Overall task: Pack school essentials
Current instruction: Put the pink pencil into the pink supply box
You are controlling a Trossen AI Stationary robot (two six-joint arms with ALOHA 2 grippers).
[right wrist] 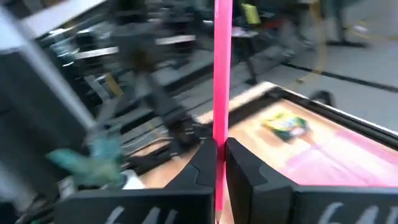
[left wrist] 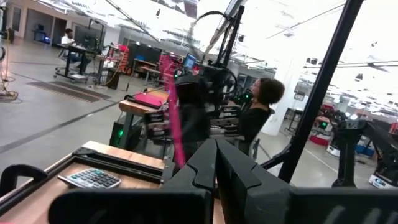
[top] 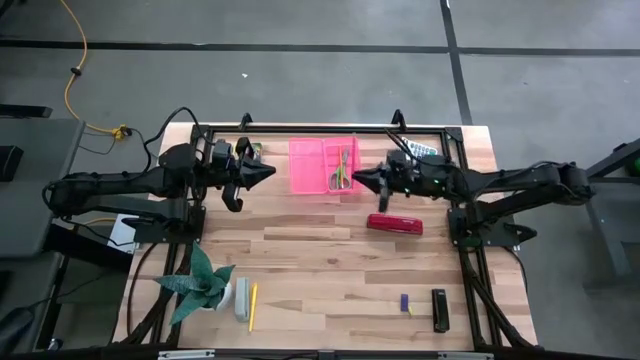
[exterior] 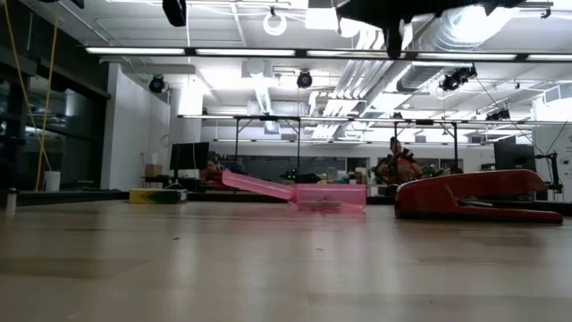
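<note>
While clamped on thin pink strip | right pincer point(top: 362, 178) | scissors point(top: 342, 168) just beside

Even overhead light falls on the bench point(top: 330, 250), with soft shadows. Ceiling lights point(exterior: 295, 54) glare in the low view. The right wrist view is motion-blurred.

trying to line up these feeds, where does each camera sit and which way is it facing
High: above the table, looking straight down; both arms, pink tray, red stapler.
Low: at table-top height, looking level across; arms only at the top edge.
Left wrist: past the shut left gripper toward the room.
Right wrist: past the right gripper, shut on a thin pink strip.
High and low share tray and stapler.
</note>
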